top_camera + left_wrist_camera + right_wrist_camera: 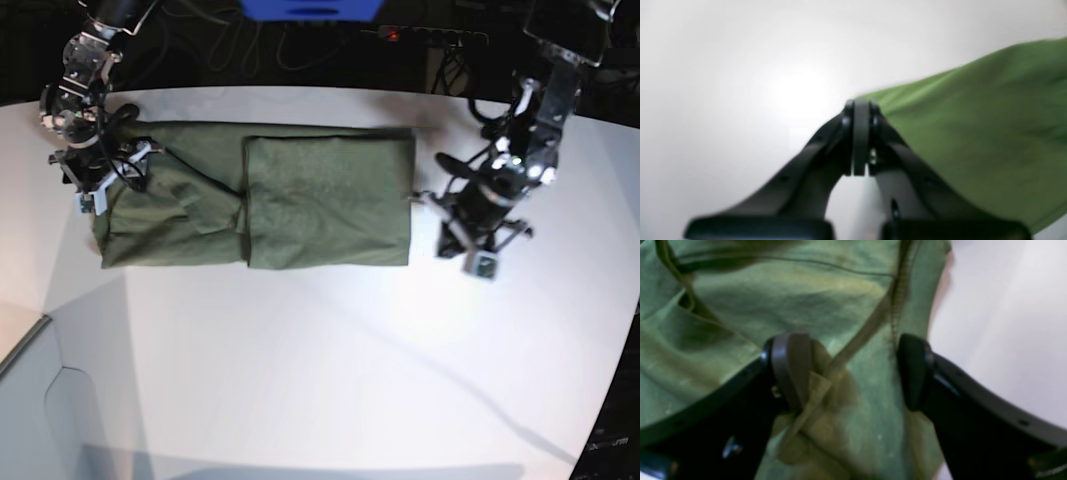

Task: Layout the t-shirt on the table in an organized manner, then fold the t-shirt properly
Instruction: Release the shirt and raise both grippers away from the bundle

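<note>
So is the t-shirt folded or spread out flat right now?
Partly folded. The t-shirt lies as a long band on the table, one end doubled over into a neat rectangle; the other end is rumpled.

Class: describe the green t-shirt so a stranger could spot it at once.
Start at the big white table and look to its far side. There lies the t-shirt, folded into a long flat band. It is the only cloth there, olive green between two black arms.
</note>
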Robot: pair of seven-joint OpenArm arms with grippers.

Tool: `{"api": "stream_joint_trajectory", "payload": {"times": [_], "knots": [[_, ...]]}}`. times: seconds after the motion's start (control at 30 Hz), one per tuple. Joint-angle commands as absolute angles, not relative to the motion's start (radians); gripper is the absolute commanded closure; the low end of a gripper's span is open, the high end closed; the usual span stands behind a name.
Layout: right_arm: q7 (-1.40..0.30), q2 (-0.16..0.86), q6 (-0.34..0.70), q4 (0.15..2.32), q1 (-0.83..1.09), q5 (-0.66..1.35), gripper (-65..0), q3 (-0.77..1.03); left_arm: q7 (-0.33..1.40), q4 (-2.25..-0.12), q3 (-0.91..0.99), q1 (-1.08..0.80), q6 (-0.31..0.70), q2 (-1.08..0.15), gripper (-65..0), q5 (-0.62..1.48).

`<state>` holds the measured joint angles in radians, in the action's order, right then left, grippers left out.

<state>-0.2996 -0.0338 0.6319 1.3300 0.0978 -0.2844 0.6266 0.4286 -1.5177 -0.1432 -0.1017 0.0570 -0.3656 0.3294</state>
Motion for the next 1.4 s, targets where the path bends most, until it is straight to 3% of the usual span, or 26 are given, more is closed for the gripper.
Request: {"api": "stream_joint_trajectory", "payload": {"times": [0.0,0.23,0.93,1.0,1.07,1.27,1.37], "knots": [[-0.312,-0.031,0.636,1.348,0.096,-0.297,-41.0,0.630,0.409,-1.534,-0.113,-0.110,0.062,-0.371,-0.1,0.334],[-0.312,-0.036,0.634,1.403,0.058,-0.297,-41.1,0.691,0.409,-1.532,-0.036,-0.188,0.062,-0.371,-0.1,0.334],[-0.312,-0.027,0.636,1.190,0.028,-0.298,-40.4,0.711,0.404,-1.446,-0.030,-0.200,0.062,-0.369,-0.1,0.334],[-0.312,-0.024,0.639,1.185,0.030,-0.298,-36.9,0.710,0.403,-1.419,-0.028,-0.199,0.062,-0.369,-0.1,0.334],[-0.312,-0.024,0.639,1.185,0.031,-0.298,-29.1,0.710,0.403,-1.405,-0.028,-0.199,0.062,-0.369,-0.1,0.334],[-0.312,-0.025,0.639,1.185,0.030,-0.298,-1.3,0.710,0.403,-1.403,-0.028,-0.205,0.062,-0.369,-0.1,0.334],[-0.312,-0.025,0.641,1.188,0.031,-0.298,0.0,0.710,0.403,-1.403,-0.028,-0.205,0.062,-0.369,-0.1,0.334]]}}
